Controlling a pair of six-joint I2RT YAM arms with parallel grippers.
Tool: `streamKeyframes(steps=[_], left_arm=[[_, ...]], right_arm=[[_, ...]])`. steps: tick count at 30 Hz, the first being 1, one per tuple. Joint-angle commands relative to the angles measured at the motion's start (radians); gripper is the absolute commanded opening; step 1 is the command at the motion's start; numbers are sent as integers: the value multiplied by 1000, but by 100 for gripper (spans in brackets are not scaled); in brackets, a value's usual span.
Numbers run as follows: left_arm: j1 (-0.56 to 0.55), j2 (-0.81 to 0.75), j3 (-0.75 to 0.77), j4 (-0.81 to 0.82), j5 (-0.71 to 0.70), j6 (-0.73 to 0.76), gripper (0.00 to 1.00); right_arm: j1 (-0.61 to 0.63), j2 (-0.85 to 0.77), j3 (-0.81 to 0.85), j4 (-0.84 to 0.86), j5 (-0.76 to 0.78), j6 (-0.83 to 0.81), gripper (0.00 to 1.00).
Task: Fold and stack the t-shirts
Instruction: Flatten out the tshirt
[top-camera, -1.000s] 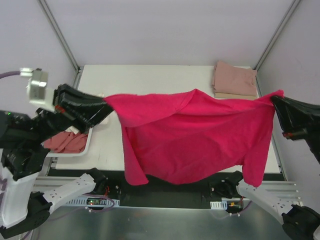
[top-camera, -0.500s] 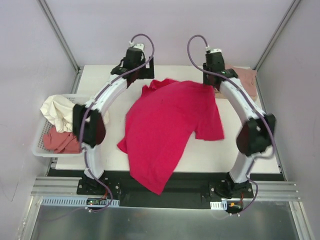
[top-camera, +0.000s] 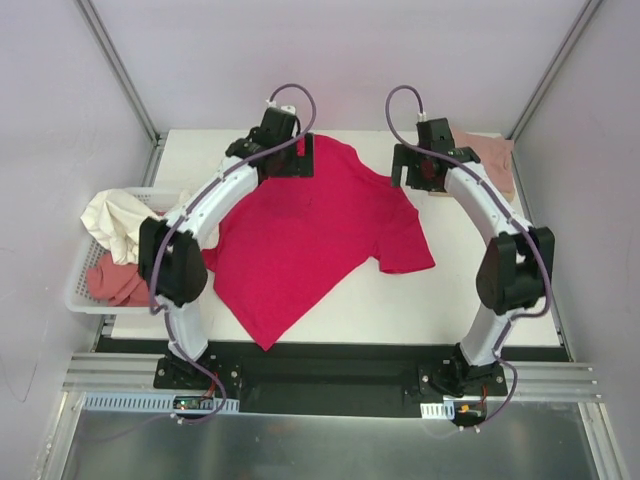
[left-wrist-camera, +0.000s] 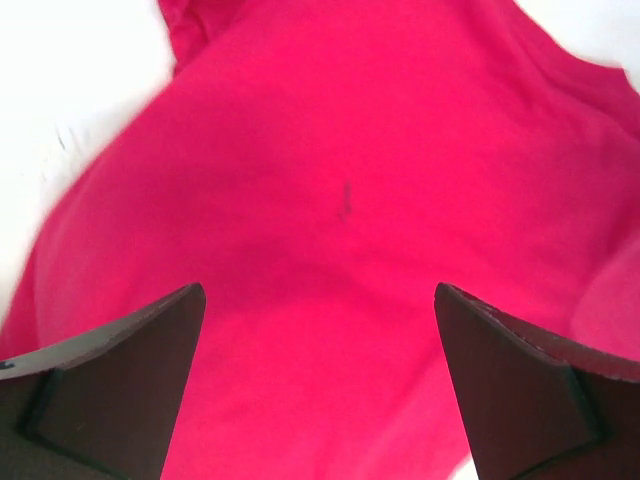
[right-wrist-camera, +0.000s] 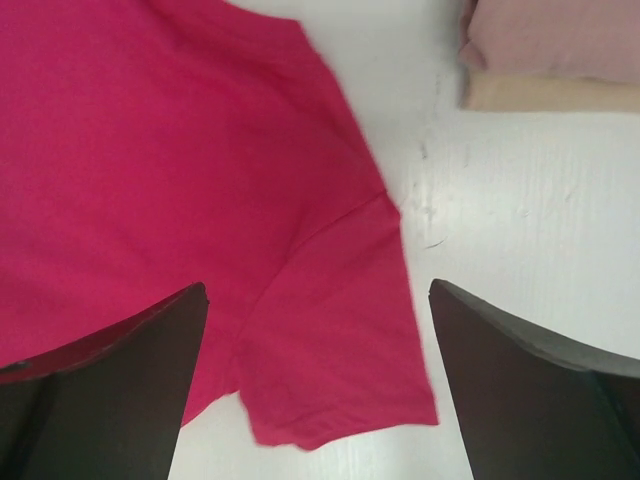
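Note:
The crimson-red t-shirt (top-camera: 310, 235) lies spread flat on the white table, skewed, with its lower corner reaching the near edge. My left gripper (top-camera: 288, 163) hovers open over the shirt's far left shoulder, and red cloth (left-wrist-camera: 330, 200) fills the space below its gripper (left-wrist-camera: 320, 300) with nothing held. My right gripper (top-camera: 415, 176) stands open above the right sleeve (right-wrist-camera: 330, 340), its gripper (right-wrist-camera: 318, 295) empty. A folded dusty pink t-shirt (right-wrist-camera: 550, 35) rests on a tan one (right-wrist-camera: 550, 93) at the back right.
A white lattice basket (top-camera: 75, 300) hangs off the table's left side, holding a crumpled cream shirt (top-camera: 115, 220) and a salmon-pink one (top-camera: 115, 285). The folded stack (top-camera: 490, 160) sits just right of my right gripper. Bare table (top-camera: 470, 300) shows right of the red shirt.
Both grippers let go of the red shirt, which they held stretched in the air a second ago. It has settled flat on the table and both arms now reach over its far end.

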Motion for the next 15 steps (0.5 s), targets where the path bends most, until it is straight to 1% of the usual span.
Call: streamKeyframes(steps=[1, 3, 4, 6, 7, 8, 10, 15], left_arm=[[-114, -160, -225, -1, -74, -98, 99], [-172, -198, -303, 11, -115, -140, 99], [-186, -232, -373, 23, -135, -157, 99], [-205, -263, -444, 35, -129, -228, 99], [-208, -295, -516, 52, -110, -252, 99], [-208, -310, -552, 60, -108, -295, 99], [-208, -354, -639, 66, -119, -328, 99], [-207, -410, -765, 101, -142, -403, 99]], right_arm=[[13, -91, -137, 138, -256, 103, 97], [33, -62, -153, 135, -304, 98, 97], [41, -48, -157, 135, -307, 98, 97], [61, -10, -159, 135, -306, 101, 97], [64, 3, -160, 135, -309, 103, 97], [70, 25, -163, 136, -309, 107, 97], [78, 47, -176, 145, -310, 120, 97], [83, 92, -217, 156, -309, 147, 97]])
